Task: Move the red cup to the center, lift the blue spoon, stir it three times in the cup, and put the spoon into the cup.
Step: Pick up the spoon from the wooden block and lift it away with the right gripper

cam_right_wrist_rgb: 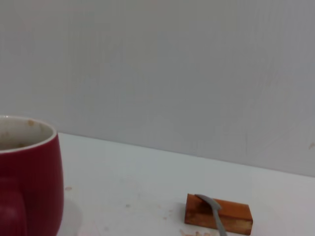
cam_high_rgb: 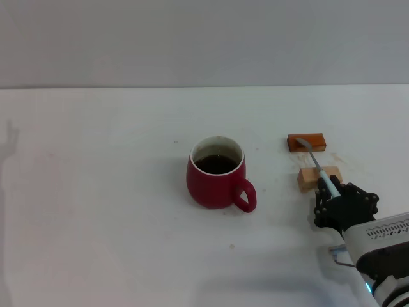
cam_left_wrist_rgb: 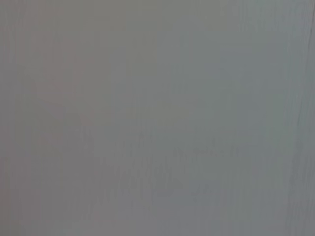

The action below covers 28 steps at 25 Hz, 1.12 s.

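Observation:
The red cup (cam_high_rgb: 215, 173) stands near the middle of the white table with dark liquid inside and its handle toward the front right. It also shows in the right wrist view (cam_right_wrist_rgb: 29, 177). The blue spoon (cam_high_rgb: 316, 165) lies across two wooden blocks, its silver bowl on the orange block (cam_high_rgb: 306, 142) and its neck over the pale block (cam_high_rgb: 319, 178). The bowl and neck show in the right wrist view (cam_right_wrist_rgb: 212, 211). My right gripper (cam_high_rgb: 332, 194) is at the front right, closed around the end of the pale-blue handle. The left gripper is out of view.
The white table (cam_high_rgb: 102, 192) runs back to a grey wall. The two small wooden blocks sit to the right of the cup. The left wrist view shows only a plain grey surface.

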{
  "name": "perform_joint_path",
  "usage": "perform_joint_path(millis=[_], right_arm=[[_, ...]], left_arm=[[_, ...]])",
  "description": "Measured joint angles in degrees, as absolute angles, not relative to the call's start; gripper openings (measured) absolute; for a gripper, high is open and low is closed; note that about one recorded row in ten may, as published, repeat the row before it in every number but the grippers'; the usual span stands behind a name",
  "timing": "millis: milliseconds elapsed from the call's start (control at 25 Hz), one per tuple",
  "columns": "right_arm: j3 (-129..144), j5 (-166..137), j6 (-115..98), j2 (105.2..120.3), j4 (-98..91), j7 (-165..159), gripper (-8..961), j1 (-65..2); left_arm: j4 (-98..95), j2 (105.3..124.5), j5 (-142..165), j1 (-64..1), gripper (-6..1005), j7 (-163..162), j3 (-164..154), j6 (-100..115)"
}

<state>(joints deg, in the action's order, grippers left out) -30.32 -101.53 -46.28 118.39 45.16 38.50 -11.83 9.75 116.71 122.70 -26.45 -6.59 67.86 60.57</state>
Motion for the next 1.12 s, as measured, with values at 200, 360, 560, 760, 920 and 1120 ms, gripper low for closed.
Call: perform_joint_path(millis=[200,360,560,760,920,1120], right_arm=[[-30.32,-101.67,-47.05,118.3,45.42,38.67,154,-11.86],[-30.28,-101.77,-47.55,118.3,45.44,38.67,154,-11.7],[-30.23,-101.87,-47.71,118.3,45.44,38.67,153,-11.51],[-30.23,-101.87,-47.38,118.35,45.06,38.68,153,-11.58],[-30.23,-101.85,-47.26,118.45,44.82,38.67,153,-11.65],[-30.15,-101.47,-47.23,118.5,44.59,38.51,152,-11.76]], left_arm=[[9.73,116.72,122.7,-26.45,840,-6.59,67.86,60.54],[9.54,116.72,122.67,-26.45,840,-6.59,67.85,60.55],[9.5,116.72,122.63,-26.45,840,-6.59,67.85,60.55],[9.48,116.72,122.62,-26.47,840,-6.59,67.85,60.55],[9.49,116.8,122.66,-26.55,840,-6.59,67.85,60.56],[9.49,116.81,122.69,-26.62,840,-6.59,67.85,60.55]])
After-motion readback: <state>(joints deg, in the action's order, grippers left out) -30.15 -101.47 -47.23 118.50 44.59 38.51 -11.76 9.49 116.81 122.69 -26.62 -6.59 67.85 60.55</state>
